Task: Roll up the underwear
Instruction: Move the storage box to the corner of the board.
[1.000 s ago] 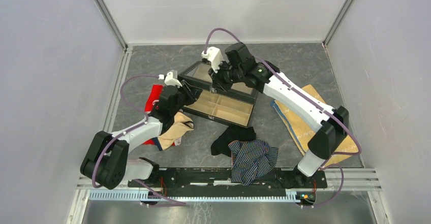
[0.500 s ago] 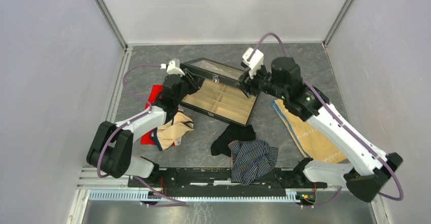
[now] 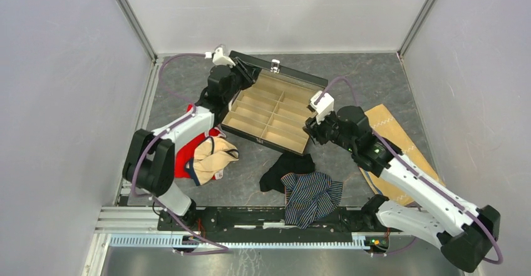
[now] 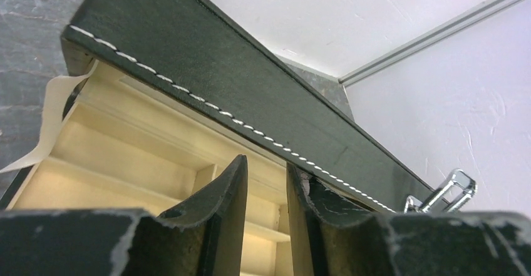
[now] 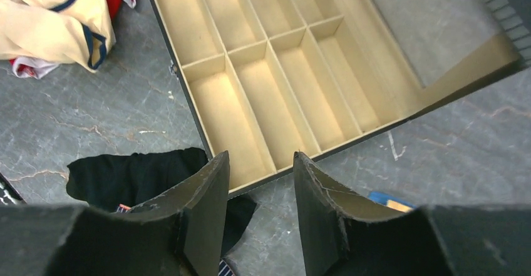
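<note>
A robot lab test cell, not a home or shop. Plain white panel walls (image 3: 275, 13) close in three sides, joined by bare aluminium struts (image 3: 128, 16) running to the upper corners. Two white-and-black arms, left (image 3: 181, 129) and right (image 3: 407, 176), are bolted to a black plate (image 3: 250, 216) along the bottom edge of a grey marbled desk (image 3: 363, 76), with purple cables (image 3: 172, 60) looping off them. The only household things are underwear (image 3: 313, 194), a yellow cloth and a box (image 3: 263, 141) at centre.
</note>
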`<action>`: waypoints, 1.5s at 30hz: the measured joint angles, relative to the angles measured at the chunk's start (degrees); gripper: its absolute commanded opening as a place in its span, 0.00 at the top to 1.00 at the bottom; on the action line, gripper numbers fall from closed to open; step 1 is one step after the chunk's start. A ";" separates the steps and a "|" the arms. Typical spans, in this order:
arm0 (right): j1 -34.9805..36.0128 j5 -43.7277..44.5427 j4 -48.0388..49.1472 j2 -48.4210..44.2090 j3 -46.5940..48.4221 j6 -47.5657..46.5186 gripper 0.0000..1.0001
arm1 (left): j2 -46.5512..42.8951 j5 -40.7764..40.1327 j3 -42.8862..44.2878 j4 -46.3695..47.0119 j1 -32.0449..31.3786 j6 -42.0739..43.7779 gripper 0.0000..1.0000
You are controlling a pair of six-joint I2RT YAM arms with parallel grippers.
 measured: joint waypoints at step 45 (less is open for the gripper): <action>0.42 -1.88 19.56 24.87 -13.20 2.91 0.52 | 15.43 4.35 23.23 -14.21 -0.04 3.85 0.34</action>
